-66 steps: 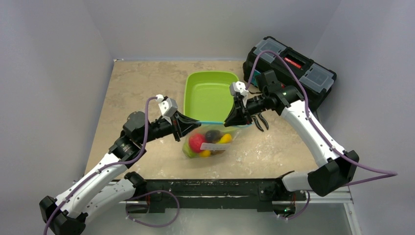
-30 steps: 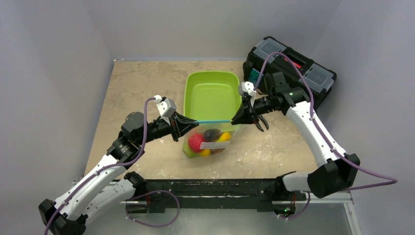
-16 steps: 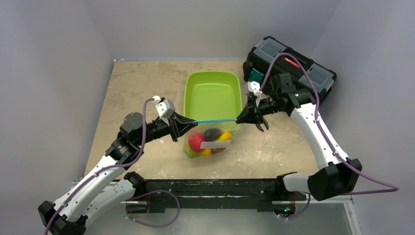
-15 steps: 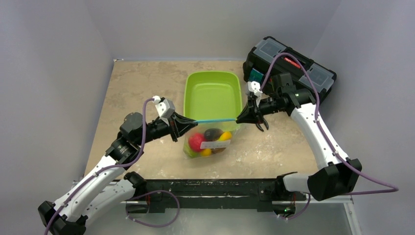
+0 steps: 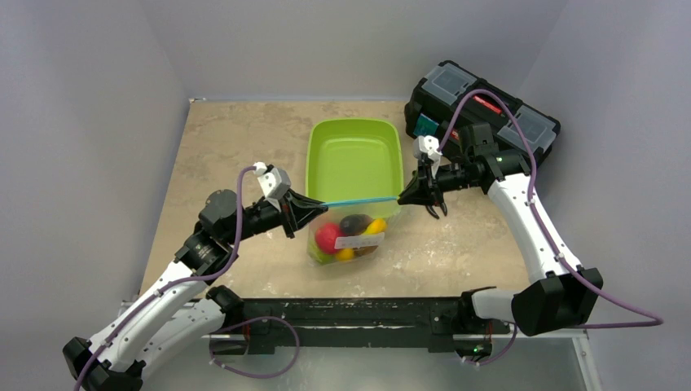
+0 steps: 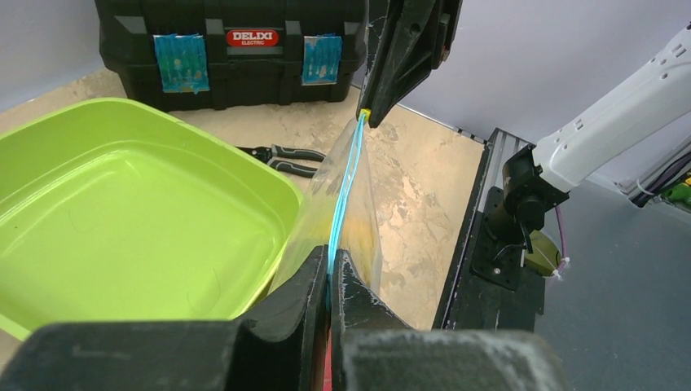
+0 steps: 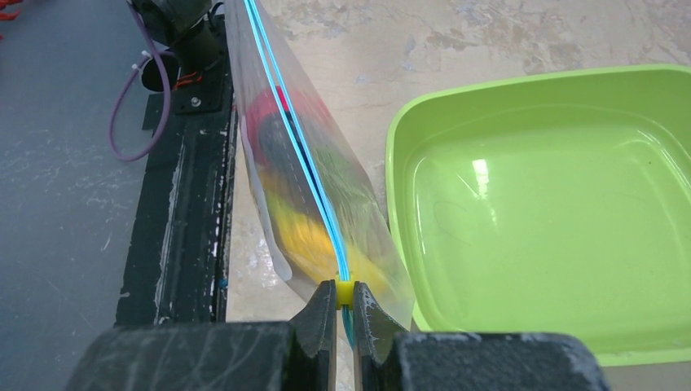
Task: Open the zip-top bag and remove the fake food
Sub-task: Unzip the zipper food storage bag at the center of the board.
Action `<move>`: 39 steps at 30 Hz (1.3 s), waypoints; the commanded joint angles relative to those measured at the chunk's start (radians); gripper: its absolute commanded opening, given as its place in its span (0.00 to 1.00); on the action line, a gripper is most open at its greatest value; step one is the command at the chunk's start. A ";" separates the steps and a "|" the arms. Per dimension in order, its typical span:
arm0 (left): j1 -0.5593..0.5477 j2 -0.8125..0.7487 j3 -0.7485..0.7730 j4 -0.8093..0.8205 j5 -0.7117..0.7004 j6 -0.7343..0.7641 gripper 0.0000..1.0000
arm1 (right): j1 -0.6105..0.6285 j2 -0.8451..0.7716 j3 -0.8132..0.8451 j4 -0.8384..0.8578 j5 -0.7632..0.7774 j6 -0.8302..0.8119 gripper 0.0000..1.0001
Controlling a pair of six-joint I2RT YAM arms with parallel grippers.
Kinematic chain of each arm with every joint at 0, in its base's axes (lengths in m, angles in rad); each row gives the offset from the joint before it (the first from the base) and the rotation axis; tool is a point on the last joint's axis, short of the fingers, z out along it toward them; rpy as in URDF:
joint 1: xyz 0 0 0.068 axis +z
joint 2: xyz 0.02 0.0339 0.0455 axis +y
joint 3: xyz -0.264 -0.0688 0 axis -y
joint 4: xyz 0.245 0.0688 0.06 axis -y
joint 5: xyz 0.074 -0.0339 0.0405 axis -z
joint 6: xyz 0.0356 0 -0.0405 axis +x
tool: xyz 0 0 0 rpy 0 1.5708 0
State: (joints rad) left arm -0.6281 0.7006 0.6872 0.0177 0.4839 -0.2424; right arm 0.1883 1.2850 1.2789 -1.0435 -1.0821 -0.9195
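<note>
The zip-top bag (image 5: pixel 352 235) hangs just in front of the tray, its teal zipper strip (image 5: pixel 358 200) stretched taut between both grippers. My left gripper (image 5: pixel 316 206) is shut on the strip's left end (image 6: pixel 329 259). My right gripper (image 5: pixel 401 198) is shut on the small yellow slider (image 7: pixel 345 293) at the strip's right end. Behind the slider, two teal tracks (image 7: pixel 285 122) run side by side. Fake food (image 5: pixel 327 235) sits in the bag's bottom: a red piece, a dark one and yellow ones, which appear blurred (image 7: pixel 301 232) through the plastic.
A lime-green tray (image 5: pixel 354 155) lies just behind the bag. A black toolbox (image 5: pixel 489 114) stands at the back right. Black-handled pliers (image 6: pixel 281 159) lie on the table between the tray and the toolbox. The black mounting rail (image 5: pixel 350 314) runs along the near edge.
My right gripper has slid to the right with the slider, so the teal strip between the grippers has grown longer. My left gripper has held its end almost still.
</note>
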 commanded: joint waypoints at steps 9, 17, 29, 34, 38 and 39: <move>0.020 -0.051 0.005 0.025 -0.022 0.028 0.00 | -0.044 -0.032 -0.018 -0.044 0.094 -0.083 0.00; 0.021 -0.068 0.000 0.010 -0.028 0.032 0.00 | -0.053 -0.035 -0.019 -0.069 0.117 -0.119 0.00; 0.021 -0.085 -0.005 -0.003 -0.033 0.034 0.00 | -0.071 -0.038 -0.021 -0.092 0.146 -0.151 0.00; 0.023 -0.090 -0.005 -0.008 -0.032 0.034 0.00 | -0.078 -0.030 -0.018 -0.107 0.153 -0.166 0.00; 0.023 -0.092 -0.005 -0.010 -0.032 0.034 0.00 | -0.086 -0.026 -0.016 -0.119 0.157 -0.175 0.00; 0.024 -0.093 -0.005 -0.010 -0.032 0.034 0.00 | -0.086 -0.027 -0.016 -0.121 0.160 -0.176 0.00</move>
State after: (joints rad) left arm -0.6189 0.6361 0.6743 -0.0425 0.4675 -0.2237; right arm 0.1291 1.2694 1.2667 -1.1419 -0.9859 -1.0607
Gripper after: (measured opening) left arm 0.012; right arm 0.027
